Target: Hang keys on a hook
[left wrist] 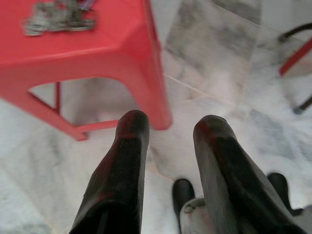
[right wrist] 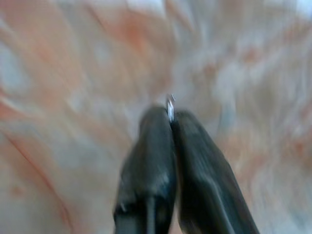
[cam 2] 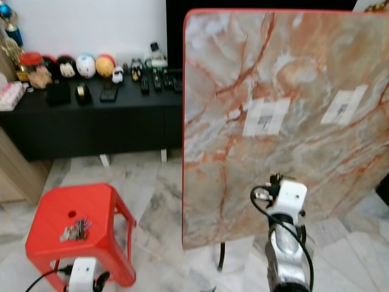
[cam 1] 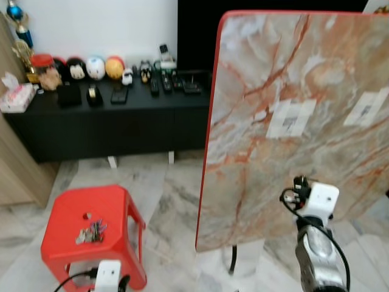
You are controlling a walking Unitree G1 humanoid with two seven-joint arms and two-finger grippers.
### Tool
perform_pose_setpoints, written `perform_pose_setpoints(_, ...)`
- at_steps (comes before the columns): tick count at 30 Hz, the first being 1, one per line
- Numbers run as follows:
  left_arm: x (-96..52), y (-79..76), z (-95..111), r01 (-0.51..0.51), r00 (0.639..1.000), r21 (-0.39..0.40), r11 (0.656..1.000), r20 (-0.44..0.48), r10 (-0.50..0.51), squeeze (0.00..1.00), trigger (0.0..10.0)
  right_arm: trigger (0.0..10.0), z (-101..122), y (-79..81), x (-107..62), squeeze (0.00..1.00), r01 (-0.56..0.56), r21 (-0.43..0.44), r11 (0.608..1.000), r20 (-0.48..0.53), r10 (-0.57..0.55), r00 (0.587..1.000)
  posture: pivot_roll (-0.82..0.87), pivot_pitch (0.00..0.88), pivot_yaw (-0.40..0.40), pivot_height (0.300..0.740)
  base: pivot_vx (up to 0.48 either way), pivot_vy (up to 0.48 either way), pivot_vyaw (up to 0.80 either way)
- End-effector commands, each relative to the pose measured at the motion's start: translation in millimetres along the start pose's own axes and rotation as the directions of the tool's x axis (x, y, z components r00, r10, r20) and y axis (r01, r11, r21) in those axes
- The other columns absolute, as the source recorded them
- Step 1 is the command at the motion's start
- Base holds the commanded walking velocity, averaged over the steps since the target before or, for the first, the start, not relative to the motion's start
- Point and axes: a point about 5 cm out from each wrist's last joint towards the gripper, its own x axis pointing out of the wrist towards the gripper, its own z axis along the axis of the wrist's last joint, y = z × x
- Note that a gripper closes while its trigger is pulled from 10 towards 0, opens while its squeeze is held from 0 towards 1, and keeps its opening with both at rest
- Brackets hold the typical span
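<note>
A bunch of keys (cam 1: 91, 231) lies on top of a red plastic stool (cam 1: 67, 213) at the lower left. My left gripper (left wrist: 170, 129) hangs low in front of the stool, open, with nothing between its fingers; the keys (left wrist: 58, 17) lie beyond and above it. My right gripper (right wrist: 170, 114) is raised close to the marble-patterned face of an upright tabletop (cam 1: 292, 73). It is shut, with a small silver metal piece (right wrist: 169, 105) sticking out at its fingertips. The right wrist (cam 1: 319, 201) stands before the lower part of that panel.
The red-edged tabletop stands on edge on a marble floor (cam 1: 164, 201), with a thin black leg (cam 1: 233, 258) under it. A long black cabinet (cam 1: 103, 131) against the white back wall carries balls, remotes and small items. A wooden panel (cam 1: 15, 164) is at the far left.
</note>
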Motion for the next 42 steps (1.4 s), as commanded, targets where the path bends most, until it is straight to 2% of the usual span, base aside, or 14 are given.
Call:
perform_pose_setpoints(1, -2.5, -0.4, -7.1, 0.005, 1.0, 0.002, 1.0, -0.03, -0.005, 0.0, 10.0, 10.0, 8.7, -4.4, -2.0, 0.0, 0.041, -0.035, 0.999, 0.056, -0.039, 0.998, -0.04, 0.0, -0.066, 0.74, 0.0, 0.0, 0.0)
perform_pose_setpoints(4, -2.4, -0.4, -7.2, 0.005, 0.999, 0.001, 1.0, -0.033, -0.005, 0.0, 10.0, 10.0, 16.2, -9.8, -5.0, 0.0, 0.095, -0.068, 0.993, 0.105, -0.087, 0.991, -0.04, 0.0, -0.065, 0.74, 0.0, 0.0, 0.0)
perform_pose_setpoints(5, -2.3, -0.5, -7.1, 0.005, 0.999, 0.002, 1.0, -0.034, -0.005, 0.0, 10.0, 10.0, 20.0, -11.3, -5.9, 0.0, 0.109, -0.102, 0.989, 0.132, -0.095, 0.987, -0.04, 0.0, -0.063, 0.74, 0.0, 0.0, 0.0)
perform_pose_setpoints(6, -2.1, -0.8, -6.8, 0.007, 0.999, 0.003, 1.0, -0.035, -0.007, 0.0, 10.0, 10.0, 28.1, -12.9, -7.4, 0.0, 0.127, -0.187, 0.974, 0.187, -0.092, 0.978, -0.04, 0.0, -0.061, 0.74, 0.0, 0.0, 0.0)
perform_pose_setpoints(7, -2.1, -0.8, -6.8, 0.007, 0.999, 0.003, 1.0, -0.035, -0.007, 0.0, 10.0, 10.0, 28.1, -12.9, -7.4, 0.0, 0.127, -0.187, 0.974, 0.187, -0.092, 0.978, -0.04, 0.0, -0.061, 0.74, 0.0, 0.0, 0.0)
perform_pose_setpoints(9, -1.5, -2.3, -6.3, 0.01, 0.999, 0.004, 1.0, -0.036, -0.01, 0.0, 10.0, 10.0, 38.5, -16.0, -8.2, 0.0, 0.182, -0.303, 0.935, 0.256, -0.104, 0.961, -0.05, 0.0, -0.061, 0.74, 0.0, 0.0, 0.0)
perform_pose_setpoints(10, -1.3, -2.8, -6.0, 0.011, 0.999, 0.003, 1.0, -0.037, -0.011, 0.0, 10.0, 10.0, 42.2, -17.1, -7.7, 0.0, 0.204, -0.333, 0.921, 0.276, -0.111, 0.955, -0.05, 0.0, -0.06, 0.74, 0.0, 0.0, 0.0)
perform_pose_setpoints(18, -1.1, -3.6, -5.8, 0.011, 0.999, -0.002, 1.0, -0.037, -0.011, 0.0, 10.0, 10.0, 51.9, -8.9, 2.7, 0.0, 0.22, -0.459, 0.861, 0.319, -0.072, 0.945, -0.05, 0.0, -0.063, 0.74, 0.0, 0.0, 0.0)
perform_pose_setpoints(27, -1.5, -2.2, -6.8, 0.005, 0.999, -0.004, 1.0, -0.041, -0.006, 0.0, 10.0, 10.0, 55.6, -12.2, 18.4, 0.0, 0.292, -0.501, 0.815, 0.311, -0.145, 0.939, -0.05, 0.0, -0.057, 0.74, 0.0, 0.0, 0.0)
perform_pose_setpoints(31, -1.6, -1.6, -7.1, 0.003, 0.999, -0.005, 1.0, -0.043, -0.003, 0.0, 10.0, 10.0, 56.1, -8.7, 27.1, 0.0, 0.281, -0.557, 0.782, 0.3, -0.127, 0.946, -0.05, 0.0, -0.056, 0.74, 0.0, 0.0, 0.0)
perform_pose_setpoints(42, -1.4, -2.0, -7.4, 0.002, 0.999, -0.007, 1.0, -0.049, -0.003, 0.0, 10.0, 10.0, 62.7, 6.1, 37.0, 0.0, 0.223, -0.611, 0.759, 0.315, -0.025, 0.949, -0.05, 0.0, -0.055, 0.74, 0.0, 0.0, 0.0)
